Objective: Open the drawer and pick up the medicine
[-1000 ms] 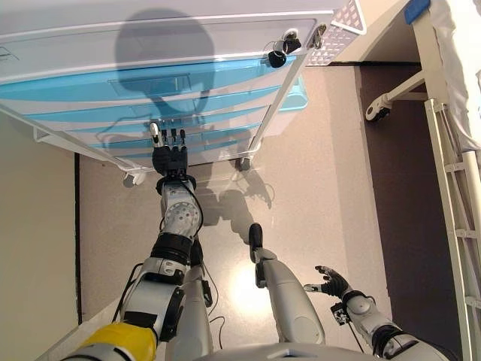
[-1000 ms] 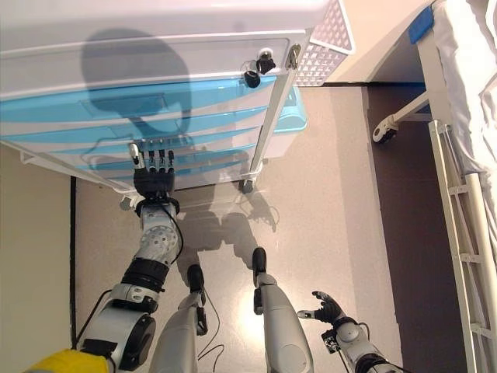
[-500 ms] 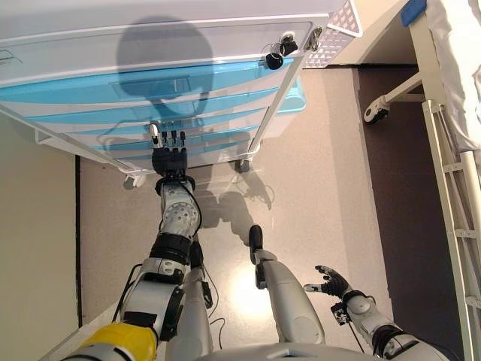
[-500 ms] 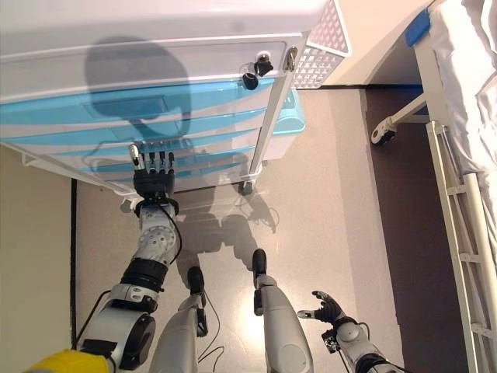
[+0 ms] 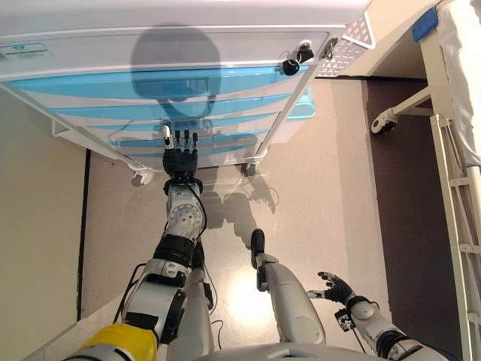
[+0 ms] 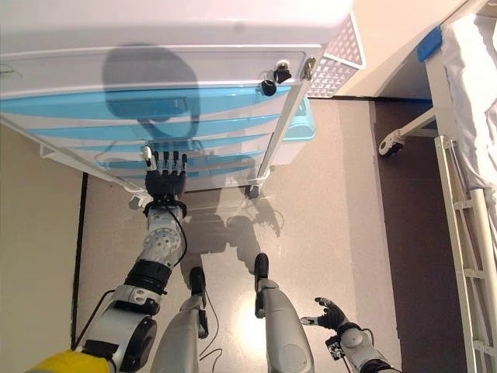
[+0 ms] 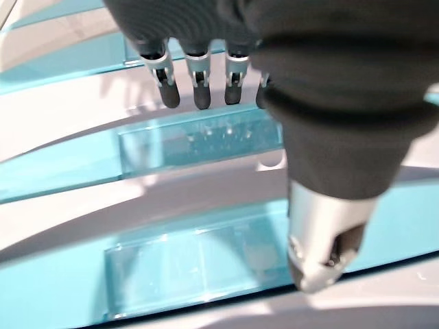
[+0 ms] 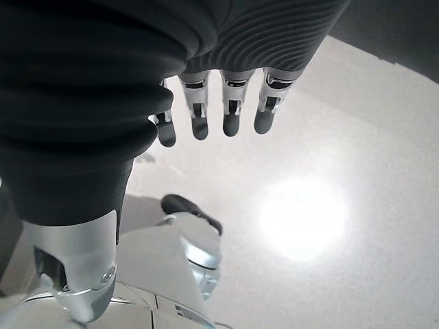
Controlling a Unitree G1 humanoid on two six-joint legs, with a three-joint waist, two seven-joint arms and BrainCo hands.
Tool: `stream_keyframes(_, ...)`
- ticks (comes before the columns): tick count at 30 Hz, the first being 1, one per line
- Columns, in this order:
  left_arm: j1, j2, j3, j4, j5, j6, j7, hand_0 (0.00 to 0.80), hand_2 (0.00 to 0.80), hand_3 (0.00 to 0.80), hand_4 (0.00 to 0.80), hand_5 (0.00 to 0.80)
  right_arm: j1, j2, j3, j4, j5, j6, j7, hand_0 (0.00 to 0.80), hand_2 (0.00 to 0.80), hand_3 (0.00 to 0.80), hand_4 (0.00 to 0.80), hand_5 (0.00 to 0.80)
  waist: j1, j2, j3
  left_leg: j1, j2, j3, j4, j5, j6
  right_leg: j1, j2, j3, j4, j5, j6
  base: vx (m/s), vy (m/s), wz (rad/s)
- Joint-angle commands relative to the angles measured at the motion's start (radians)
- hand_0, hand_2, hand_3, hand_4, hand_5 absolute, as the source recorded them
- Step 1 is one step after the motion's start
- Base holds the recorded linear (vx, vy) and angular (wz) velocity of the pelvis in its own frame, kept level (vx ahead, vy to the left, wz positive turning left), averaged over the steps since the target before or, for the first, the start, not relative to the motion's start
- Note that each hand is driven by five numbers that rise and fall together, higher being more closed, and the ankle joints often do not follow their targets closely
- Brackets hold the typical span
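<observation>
The whole view had slid across since a second earlier, a sign that the head camera moved; against the cart [image 5: 225,34] itself the left hand [image 5: 179,158] had scarcely shifted. It hung before the lower blue drawers [image 5: 150,113], fingers [image 7: 199,86] straight and spread, holding nothing. The wrist view showed the tips just short of the clear handle [image 7: 199,140] of one drawer, with no finger hooked under its lip. Every drawer front looked flush and closed, so the opening step appeared not yet begun. The medicine was nowhere to be seen and presumably lay inside one of the drawers. The right hand [image 5: 336,288] hung low at the robot's side over bare floor [image 6: 326,202], relaxed and empty. A key [image 5: 290,66] stuck out of the lock at the cart's top corner, and a bed frame [image 5: 451,165] stood off to the right. The next move likely called for curling the left fingers behind a handle and pulling straight back.
</observation>
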Motion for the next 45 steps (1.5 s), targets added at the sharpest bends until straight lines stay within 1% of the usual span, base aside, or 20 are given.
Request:
stream_keyframes(1, -0.152, 0.043, -0.088, -0.365, 0.146, 0.007, -0.288, 0.000, 0.000, 0.000, 0.000, 0.000, 0.070, -0.043, 0.019, -0.013, -0.011, 0.010, 0.006, 0.000, 0.000, 0.000, 0.000, 0.000, 0.001, -0.002, -0.080, -0.047, -0.061, -0.002, 0.122, -0.088, 0.056, 0.037, 0.023, -0.015, -0.006, 0.002, 0.045, -0.011, -0.040, 0.07)
stream_keyframes(5, -0.101, 0.021, -0.117, -0.382, 0.145, 0.030, -0.306, 0.000, 0.000, 0.000, 0.000, 0.000, 0.072, -0.043, 0.014, -0.013, -0.012, 0.007, 0.006, 0.000, 0.000, 0.000, 0.000, 0.000, 0.004, -0.007, -0.077, -0.052, -0.056, -0.010, 0.134, -0.090, 0.057, 0.037, 0.026, -0.020, 0.006, -0.003, 0.041, -0.010, -0.032, 0.09)
stream_keyframes(7, -0.054, 0.004, -0.145, -0.393, 0.139, 0.059, -0.321, 0.000, 0.000, 0.000, 0.000, 0.000, 0.068, -0.044, 0.013, -0.011, -0.016, 0.007, 0.005, 0.000, 0.000, 0.000, 0.000, 0.000, 0.008, -0.008, -0.074, -0.052, -0.053, -0.014, 0.135, -0.090, 0.057, 0.035, 0.027, -0.025, 0.014, -0.007, 0.037, -0.007, -0.030, 0.08)
stream_keyframes(10, -0.021, -0.001, -0.165, -0.407, 0.141, 0.072, -0.327, 0.000, 0.000, 0.000, 0.000, 0.000, 0.066, -0.040, 0.009, -0.009, -0.015, 0.006, 0.001, 0.000, 0.000, 0.000, 0.000, 0.000, 0.012, -0.008, -0.071, -0.052, -0.052, -0.018, 0.138, -0.090, 0.057, 0.036, 0.026, -0.029, 0.020, -0.011, 0.036, -0.001, -0.016, 0.07)
stream_keyframes(14, 0.081, -0.012, -0.211, -0.420, 0.137, 0.119, -0.348, 0.000, 0.000, 0.000, 0.000, 0.000, 0.064, -0.034, -0.003, -0.017, -0.006, 0.003, -0.005, 0.000, 0.000, 0.000, 0.000, 0.000, 0.020, -0.006, -0.061, -0.051, -0.052, -0.022, 0.139, -0.085, 0.056, 0.038, 0.028, -0.035, 0.028, -0.017, 0.032, -0.009, -0.018, 0.04)
stream_keyframes(22, 0.172, -0.008, -0.259, -0.375, 0.134, 0.175, -0.353, 0.000, 0.000, 0.000, 0.000, 0.000, 0.062, -0.029, -0.016, -0.021, 0.000, 0.003, -0.020, 0.000, 0.000, 0.000, 0.000, 0.000, 0.030, -0.003, -0.049, -0.055, -0.049, -0.030, 0.140, -0.074, 0.053, 0.040, 0.026, -0.053, 0.030, -0.022, 0.028, 0.004, -0.015, 0.01)
stream_keyframes(23, 0.186, -0.006, -0.264, -0.370, 0.138, 0.179, -0.353, 0.000, 0.000, 0.000, 0.000, 0.000, 0.061, -0.027, -0.017, -0.017, 0.000, 0.003, -0.024, 0.000, 0.000, 0.000, 0.000, 0.000, 0.034, 0.001, -0.047, -0.045, -0.045, -0.038, 0.149, -0.103, 0.047, 0.049, 0.030, -0.052, 0.047, -0.050, 0.034, -0.008, -0.014, 0.15)
stream_keyframes(24, 0.185, -0.005, -0.265, -0.371, 0.138, 0.179, -0.353, 0.000, 0.000, 0.000, 0.000, 0.000, 0.060, -0.027, -0.018, -0.017, 0.000, 0.003, -0.024, 0.000, 0.000, 0.000, 0.000, 0.000, 0.032, -0.001, -0.046, -0.059, -0.048, -0.033, 0.145, -0.074, 0.053, 0.038, 0.026, -0.057, 0.038, -0.026, 0.027, -0.013, -0.017, 0.15)
stream_keyframes(25, 0.193, -0.006, -0.266, -0.375, 0.137, 0.184, -0.355, 0.000, 0.000, 0.000, 0.000, 0.000, 0.061, -0.026, -0.020, -0.017, 0.001, 0.003, -0.025, 0.000, 0.000, 0.000, 0.000, 0.000, 0.033, 0.000, -0.045, -0.059, -0.047, -0.034, 0.146, -0.074, 0.052, 0.037, 0.025, -0.058, 0.041, -0.027, 0.027, -0.010, -0.011, 0.06)
stream_keyframes(26, 0.210, -0.004, -0.270, -0.364, 0.139, 0.190, -0.356, 0.000, 0.000, 0.000, 0.000, 0.000, 0.062, -0.028, -0.023, -0.015, -0.001, 0.004, -0.029, 0.000, 0.000, 0.000, 0.000, 0.000, 0.036, 0.004, -0.043, -0.048, -0.045, -0.041, 0.157, -0.104, 0.047, 0.045, 0.028, -0.056, 0.057, -0.053, 0.033, 0.071, -0.016, 0.04)
stream_keyframes(27, 0.210, -0.004, -0.270, -0.364, 0.139, 0.190, -0.356, 0.000, 0.000, 0.000, 0.000, 0.000, 0.062, -0.028, -0.023, -0.015, -0.001, 0.004, -0.029, 0.000, 0.000, 0.000, 0.000, 0.000, 0.036, 0.004, -0.043, -0.048, -0.044, -0.041, 0.158, -0.105, 0.047, 0.045, 0.028, -0.056, 0.057, -0.053, 0.033, 0.079, -0.022, 0.05)
stream_keyframes(31, 0.228, -0.006, -0.238, -0.294, 0.158, 0.163, -0.327, 0.000, 0.000, 0.000, 0.000, 0.000, 0.060, -0.030, -0.026, -0.016, -0.001, 0.006, -0.039, 0.000, 0.000, 0.000, 0.000, 0.000, 0.038, 0.003, -0.040, -0.047, -0.042, -0.045, 0.156, -0.105, 0.047, 0.045, 0.030, -0.056, 0.058, -0.053, 0.032, 0.000, 0.000, 0.00)
stream_keyframes(32, 0.228, -0.006, -0.238, -0.294, 0.158, 0.163, -0.327, 0.000, 0.000, 0.000, 0.000, 0.000, 0.060, -0.031, -0.026, -0.016, -0.001, 0.006, -0.039, 0.000, 0.000, 0.000, 0.000, 0.000, 0.038, 0.003, -0.039, -0.047, -0.042, -0.045, 0.156, -0.105, 0.047, 0.045, 0.030, -0.056, 0.058, -0.053, 0.032, 0.000, 0.000, 0.00)
stream_keyframes(33, 0.224, -0.013, -0.200, -0.227, 0.177, 0.135, -0.288, 0.000, 0.000, 0.000, 0.000, 0.000, 0.055, -0.025, -0.025, -0.021, 0.000, 0.008, -0.044, 0.000, 0.000, 0.000, 0.000, 0.000, 0.038, 0.000, -0.041, -0.046, -0.041, -0.044, 0.158, -0.108, 0.050, 0.044, 0.033, -0.050, 0.059, -0.052, 0.033, 0.000, 0.000, 0.00)
stream_keyframes(35, 0.221, -0.018, -0.186, -0.206, 0.174, 0.130, -0.277, 0.000, 0.000, 0.000, 0.000, 0.000, 0.052, -0.025, -0.023, -0.018, -0.001, 0.008, -0.046, 0.000, 0.000, 0.000, 0.000, 0.000, 0.037, -0.002, -0.041, -0.049, -0.040, -0.043, 0.167, -0.115, 0.052, 0.042, 0.034, -0.046, 0.062, -0.052, 0.033, 0.000, 0.000, 0.00)
stream_keyframes(36, 0.219, -0.025, -0.155, -0.145, 0.188, 0.121, -0.246, 0.000, 0.000, 0.000, 0.000, 0.000, 0.044, -0.022, -0.019, -0.018, -0.003, 0.013, -0.052, 0.000, 0.000, 0.000, 0.000, 0.000, 0.034, -0.007, -0.041, -0.054, -0.037, -0.042, 0.192, -0.131, 0.059, 0.034, 0.037, -0.035, 0.073, -0.052, 0.033, 0.025, 0.013, -0.06)
stream_keyframes(40, 0.212, -0.037, -0.123, -0.089, 0.195, 0.111, -0.219, 0.000, 0.000, 0.000, 0.000, 0.000, 0.041, -0.021, -0.021, -0.012, -0.005, 0.017, -0.057, 0.000, 0.000, 0.000, 0.000, 0.000, 0.032, -0.007, -0.039, -0.057, -0.033, -0.037, 0.210, -0.143, 0.063, 0.032, 0.042, -0.025, 0.077, -0.056, 0.032, 0.029, 0.005, -0.11)
stream_keyframes(41, 0.199, -0.044, -0.100, -0.056, 0.191, 0.098, -0.200, 0.000, 0.000, 0.000, 0.000, 0.000, 0.040, -0.021, -0.022, -0.011, -0.007, 0.019, -0.063, 0.000, 0.000, 0.000, 0.000, 0.000, 0.030, -0.007, -0.038, -0.055, -0.031, -0.035, 0.210, -0.145, 0.063, 0.033, 0.044, -0.023, 0.074, -0.057, 0.032, 0.045, 0.013, -0.05)
stream_keyframes(43, 0.192, -0.048, -0.089, -0.043, 0.186, 0.093, -0.193, 0.000, 0.000, 0.000, 0.000, 0.000, 0.039, -0.021, -0.021, -0.014, -0.008, 0.020, -0.064, 0.000, 0.000, 0.000, 0.000, 0.000, 0.028, -0.006, -0.038, -0.053, -0.031, -0.034, 0.207, -0.145, 0.062, 0.032, 0.046, -0.022, 0.073, -0.057, 0.032, 0.016, 0.005, 0.00)
stream_keyframes(45, 0.156, -0.055, -0.058, -0.012, 0.174, 0.074, -0.172, 0.000, 0.000, 0.000, 0.000, 0.000, 0.040, -0.022, -0.021, -0.021, -0.007, 0.022, -0.069, 0.000, 0.000, 0.000, 0.000, 0.000, 0.020, -0.006, -0.043, -0.055, -0.030, -0.029, 0.204, -0.147, 0.062, 0.027, 0.048, -0.017, 0.072, -0.057, 0.033, 0.000, 0.000, 0.00)
